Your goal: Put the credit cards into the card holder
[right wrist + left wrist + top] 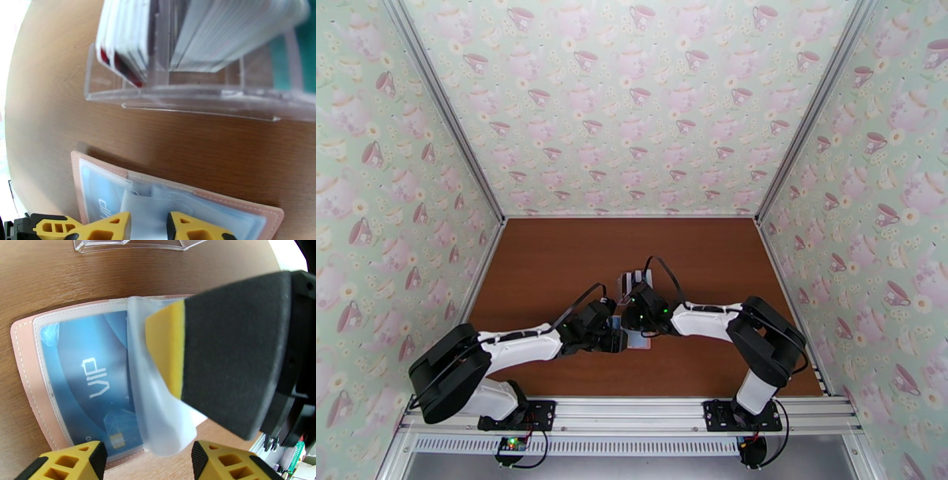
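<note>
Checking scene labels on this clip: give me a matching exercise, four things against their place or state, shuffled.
Things:
1. VIP card
2. rack
3. clear flap
4. left gripper

States:
A. pinched by the right gripper
B. open, holding nothing
C. holds upright cards
D. flat inside a pocket of the wallet

Pairs: 1-D, 2-C, 3-A, 4-B
</note>
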